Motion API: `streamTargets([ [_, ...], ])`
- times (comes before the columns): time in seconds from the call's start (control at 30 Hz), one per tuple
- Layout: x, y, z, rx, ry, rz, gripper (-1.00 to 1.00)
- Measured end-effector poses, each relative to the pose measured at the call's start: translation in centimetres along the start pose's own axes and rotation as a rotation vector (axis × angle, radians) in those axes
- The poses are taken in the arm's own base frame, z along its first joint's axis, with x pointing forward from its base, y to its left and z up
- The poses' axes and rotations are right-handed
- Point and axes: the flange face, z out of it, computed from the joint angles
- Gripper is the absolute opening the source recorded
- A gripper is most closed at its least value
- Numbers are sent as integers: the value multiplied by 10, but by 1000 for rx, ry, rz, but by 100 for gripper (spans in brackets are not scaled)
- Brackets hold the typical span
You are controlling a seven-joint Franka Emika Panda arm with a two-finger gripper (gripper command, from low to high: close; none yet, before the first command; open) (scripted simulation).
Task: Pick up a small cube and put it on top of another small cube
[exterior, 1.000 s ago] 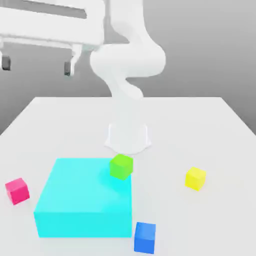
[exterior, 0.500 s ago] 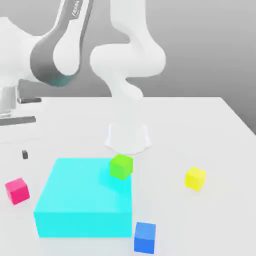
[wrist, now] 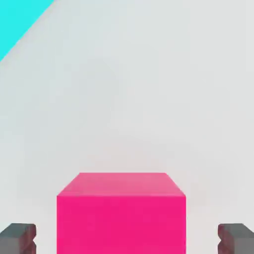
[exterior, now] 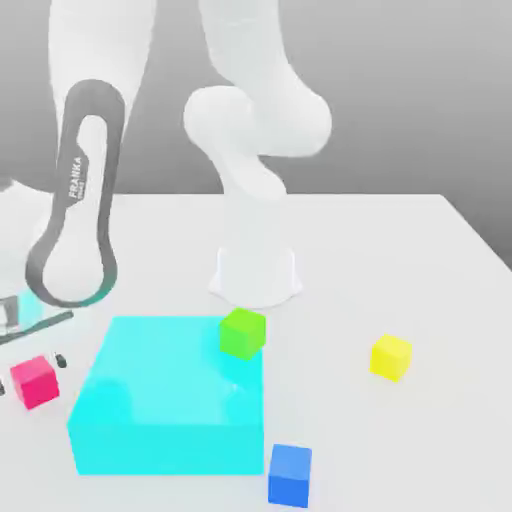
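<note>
One piece of lettering can be read: the word "FRANKA", printed in small white capitals running vertically on the white robot arm link (exterior: 80,190) at the left of the exterior view, inside its grey oval band. A second, smaller line sits beside it but is too small to read. The cubes and table carry no marks.

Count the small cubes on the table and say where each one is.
4: magenta-pink cube at the exterior view's left edge, green cube on the cyan block, yellow cube right, blue cube front.
</note>
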Motion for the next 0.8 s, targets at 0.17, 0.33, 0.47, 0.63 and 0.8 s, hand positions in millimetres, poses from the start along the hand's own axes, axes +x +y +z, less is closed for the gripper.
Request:
streamTargets([
  [0.17,0,0,-1,2,-1,0,-100],
  [0.33,0,0,-52,1,-1,0,-100],
  [0.47,42,-7,-69,20,-19,3,-100],
  [0.63,117,-47,-83,48,-46,-13,-100],
  [0.8,153,-170,-91,100,-56,-100,-100],
])
